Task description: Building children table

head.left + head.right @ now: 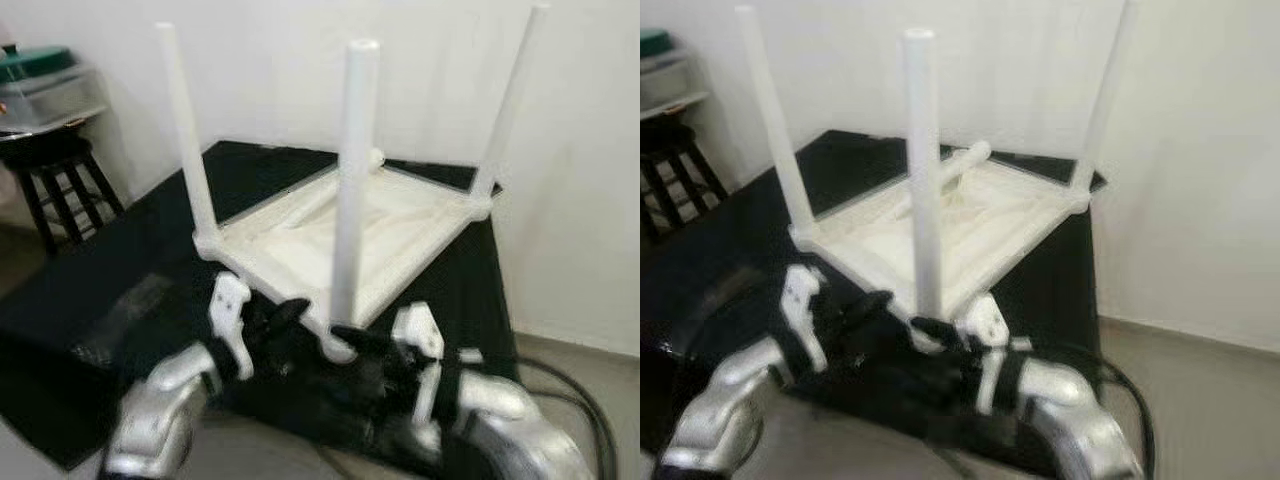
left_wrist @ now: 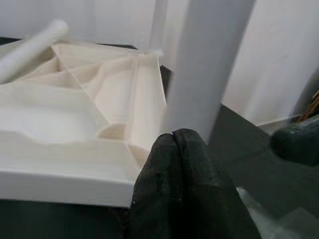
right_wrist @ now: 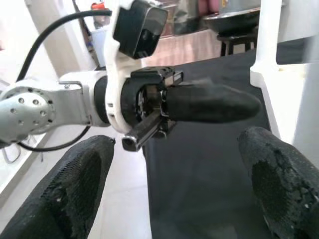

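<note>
Fingers (image 2: pixel 174 169) of the left gripper (image 1: pixel 290 315) press together near the nearest white plastic leg (image 1: pixel 352 180), holding nothing; the right gripper (image 3: pixel 174 184) gapes wide.

Table (image 1: pixel 300 245): plain white, legs included. Cloth (image 1: pixel 120 270) beneath: solid black. Grippers: left gripper (image 1: pixel 290 318) and right gripper (image 1: pixel 365 345) black-fingered, white brackets, silver arms. Stool (image 1: pixel 60 175): black. Wall (image 1: pixel 590 180): white.

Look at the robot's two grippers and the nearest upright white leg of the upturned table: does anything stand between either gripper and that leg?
Nothing visible does. The left gripper, fingers together, already sits at the base of the nearest leg. The right gripper, fingers apart, is just beside that base, with only black cloth beneath.
</note>
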`<state>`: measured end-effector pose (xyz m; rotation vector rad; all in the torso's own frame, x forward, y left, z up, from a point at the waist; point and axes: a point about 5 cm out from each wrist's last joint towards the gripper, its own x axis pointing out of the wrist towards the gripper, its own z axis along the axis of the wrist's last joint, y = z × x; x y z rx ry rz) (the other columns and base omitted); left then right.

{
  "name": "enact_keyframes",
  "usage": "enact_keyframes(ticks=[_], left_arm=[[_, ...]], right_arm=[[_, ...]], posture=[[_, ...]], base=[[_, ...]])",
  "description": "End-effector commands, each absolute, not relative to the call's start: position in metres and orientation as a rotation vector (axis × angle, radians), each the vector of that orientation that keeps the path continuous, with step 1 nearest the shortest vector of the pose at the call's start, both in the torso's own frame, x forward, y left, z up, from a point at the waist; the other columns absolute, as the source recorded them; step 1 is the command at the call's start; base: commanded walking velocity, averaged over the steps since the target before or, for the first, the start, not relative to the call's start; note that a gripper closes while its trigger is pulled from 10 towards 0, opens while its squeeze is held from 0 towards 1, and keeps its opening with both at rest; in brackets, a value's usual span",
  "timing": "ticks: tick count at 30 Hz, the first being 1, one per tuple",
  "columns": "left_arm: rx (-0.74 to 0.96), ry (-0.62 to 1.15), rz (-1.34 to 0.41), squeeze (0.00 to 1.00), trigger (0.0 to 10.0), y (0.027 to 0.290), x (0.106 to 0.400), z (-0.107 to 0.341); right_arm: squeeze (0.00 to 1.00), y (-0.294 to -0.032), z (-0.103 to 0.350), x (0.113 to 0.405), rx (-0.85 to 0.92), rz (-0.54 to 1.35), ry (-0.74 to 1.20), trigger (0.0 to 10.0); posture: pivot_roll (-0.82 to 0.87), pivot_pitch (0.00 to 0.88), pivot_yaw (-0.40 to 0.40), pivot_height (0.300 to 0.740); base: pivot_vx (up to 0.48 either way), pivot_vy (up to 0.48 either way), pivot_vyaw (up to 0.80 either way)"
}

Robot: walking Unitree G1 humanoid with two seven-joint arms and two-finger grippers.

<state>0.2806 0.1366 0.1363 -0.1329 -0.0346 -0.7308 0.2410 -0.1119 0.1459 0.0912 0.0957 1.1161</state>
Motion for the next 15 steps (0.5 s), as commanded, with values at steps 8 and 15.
enact_keyframes(ticks=[8, 15], left_arm=[[-0.119, -0.034, -0.777, 0.0, 10.0, 0.13, 0.279, 0.139], [-0.114, -0.038, -0.781, 0.0, 10.0, 0.127, 0.279, 0.141]], right_arm=[[0.0, -0.122, 0.146, 0.278, 0.042, 0.796, 0.061, 10.0], [0.0, -0.12, 0.147, 0.283, 0.018, 0.758, 0.057, 10.0]], posture=[[-0.12, 0.0, 0.004, 0.74], [-0.12, 0.0, 0.01, 0.74]], base=[[0.0, -0.46, 0.0], [0.0, -0.46, 0.0]])
